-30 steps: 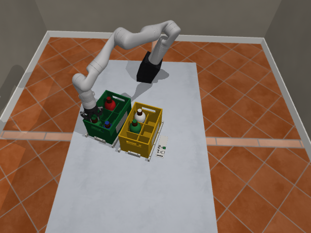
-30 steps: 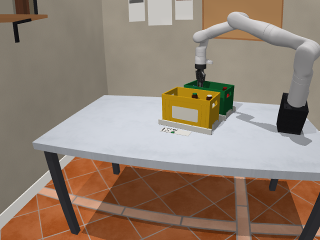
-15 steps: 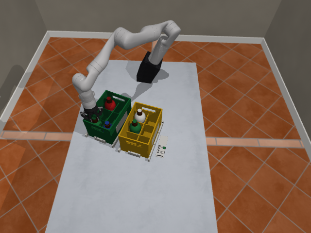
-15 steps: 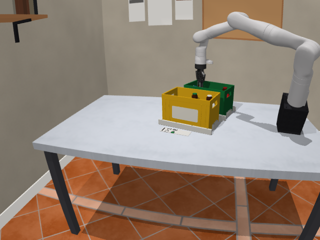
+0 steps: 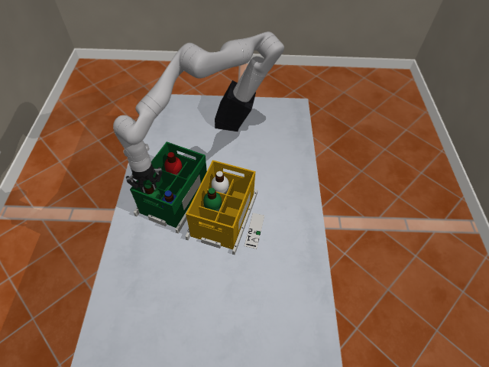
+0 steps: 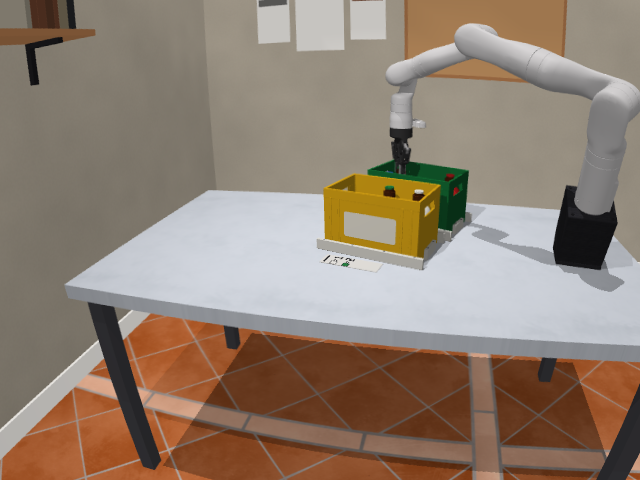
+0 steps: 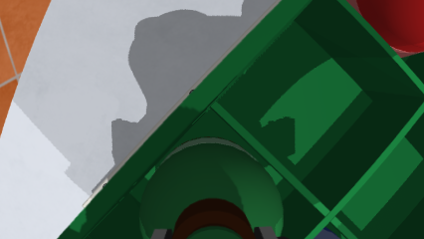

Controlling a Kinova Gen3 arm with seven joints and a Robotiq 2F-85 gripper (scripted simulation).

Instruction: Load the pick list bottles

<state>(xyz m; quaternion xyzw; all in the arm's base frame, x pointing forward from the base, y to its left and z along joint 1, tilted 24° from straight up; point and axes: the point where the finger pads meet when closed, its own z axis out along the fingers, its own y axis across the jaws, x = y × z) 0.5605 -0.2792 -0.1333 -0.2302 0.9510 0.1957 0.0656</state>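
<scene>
Wrist view: fingers clamp the green bottle's (image 7: 211, 191) neck in the green crate (image 7: 318, 65); next, lift straight up.

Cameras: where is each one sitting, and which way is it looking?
Top: high above, looking down at the table, whole arm showing.
Exterior: beside the table, facing the yellow crate, arm and black base showing.
Wrist: on the arm's end, looking down into the green crate; just the fingertips closed on the green bottle show.
Top and wrist share that bottle and the red bottle.
</scene>
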